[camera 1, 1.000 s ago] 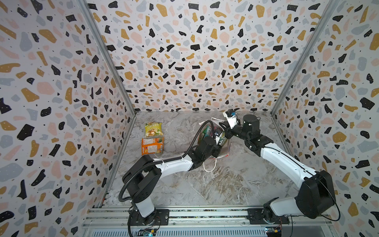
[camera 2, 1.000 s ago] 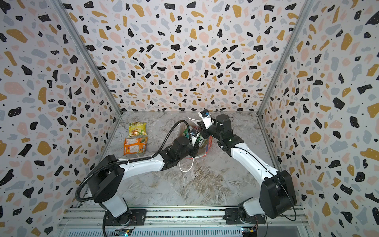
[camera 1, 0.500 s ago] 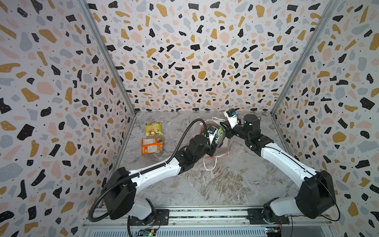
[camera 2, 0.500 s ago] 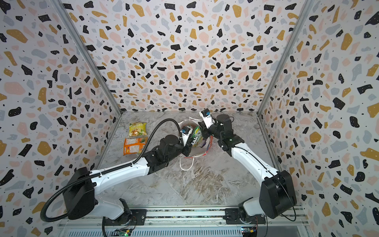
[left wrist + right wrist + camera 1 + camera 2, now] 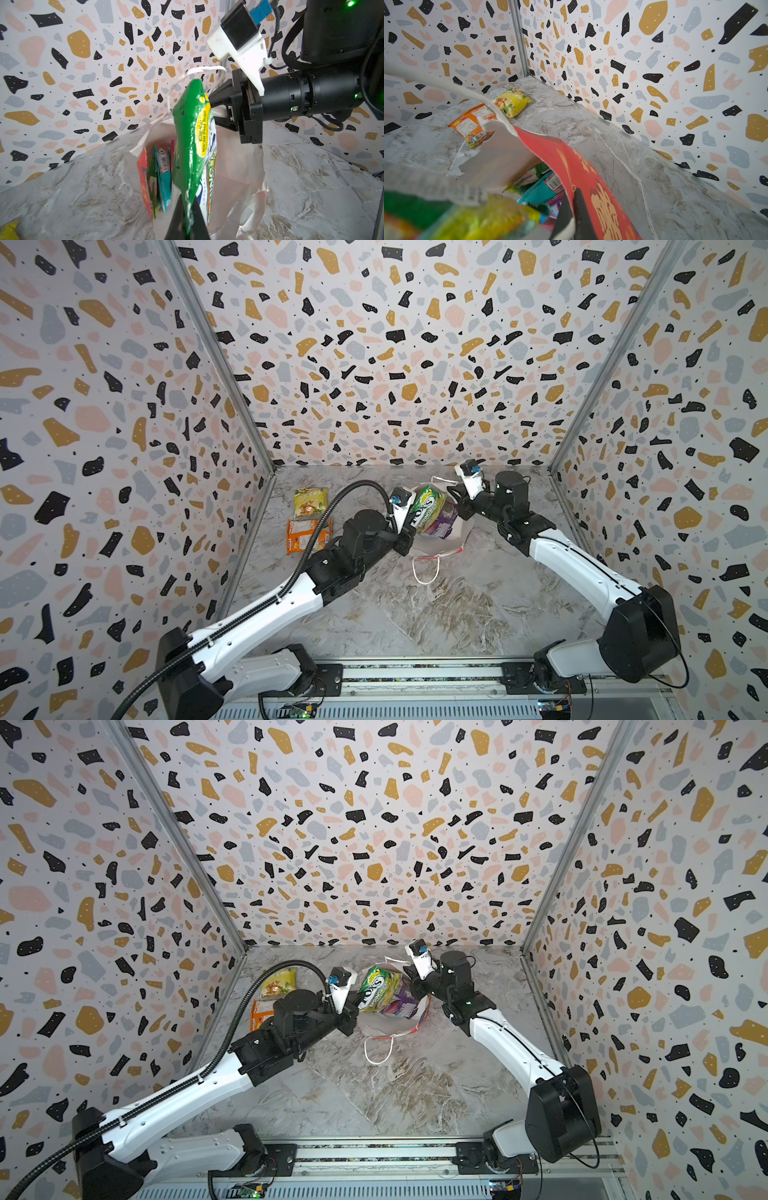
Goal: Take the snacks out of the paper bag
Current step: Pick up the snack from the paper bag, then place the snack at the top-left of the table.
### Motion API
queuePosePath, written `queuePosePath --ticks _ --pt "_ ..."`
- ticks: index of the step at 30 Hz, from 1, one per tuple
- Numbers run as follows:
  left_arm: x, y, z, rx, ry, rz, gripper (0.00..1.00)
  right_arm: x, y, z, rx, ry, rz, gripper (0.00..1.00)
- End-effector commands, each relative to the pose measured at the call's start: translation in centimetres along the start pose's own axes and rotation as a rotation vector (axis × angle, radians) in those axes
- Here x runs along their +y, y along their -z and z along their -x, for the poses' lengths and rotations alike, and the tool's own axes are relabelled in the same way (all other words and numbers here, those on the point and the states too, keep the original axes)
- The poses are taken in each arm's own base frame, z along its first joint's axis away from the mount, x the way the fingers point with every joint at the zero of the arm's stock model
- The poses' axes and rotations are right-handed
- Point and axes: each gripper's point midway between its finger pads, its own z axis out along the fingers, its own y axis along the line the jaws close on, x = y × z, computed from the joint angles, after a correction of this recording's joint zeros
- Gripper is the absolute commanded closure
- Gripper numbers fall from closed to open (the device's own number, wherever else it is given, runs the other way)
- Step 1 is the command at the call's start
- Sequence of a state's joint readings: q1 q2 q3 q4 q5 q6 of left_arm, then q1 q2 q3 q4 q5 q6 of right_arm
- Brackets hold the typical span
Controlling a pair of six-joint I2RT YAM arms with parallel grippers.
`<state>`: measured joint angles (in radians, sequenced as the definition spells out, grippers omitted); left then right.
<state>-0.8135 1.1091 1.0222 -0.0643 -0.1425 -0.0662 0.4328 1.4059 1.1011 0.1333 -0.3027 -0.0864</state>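
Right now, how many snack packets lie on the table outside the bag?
2: a yellow packet near the far-left corner and an orange packet just in front of it. The left gripper holds a FOX'S packet at the bag mouth; more sit inside, partly hidden.

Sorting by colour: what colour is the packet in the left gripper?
The packet is green and yellow; left wrist view.

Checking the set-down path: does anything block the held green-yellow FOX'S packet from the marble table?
Yes, the bag below it. The left gripper holds the glossy green-yellow FOX'S packet above the mouth of the red paper bag, marble table open alongside.
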Motion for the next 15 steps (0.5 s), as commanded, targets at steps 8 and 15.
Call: queuePosePath --ticks 8,15 --pt "5.7 4.9 5.4 -0.103 0.074 0.022 1.00 -1.4 1.2 2.5 -0.062 0.001 -0.046 1.00" --pt "10.3 6.1 6.8 -0.106 0.104 0.109 1.00 -1.7 1.3 2.5 -0.062 0.002 -0.054 1.00"
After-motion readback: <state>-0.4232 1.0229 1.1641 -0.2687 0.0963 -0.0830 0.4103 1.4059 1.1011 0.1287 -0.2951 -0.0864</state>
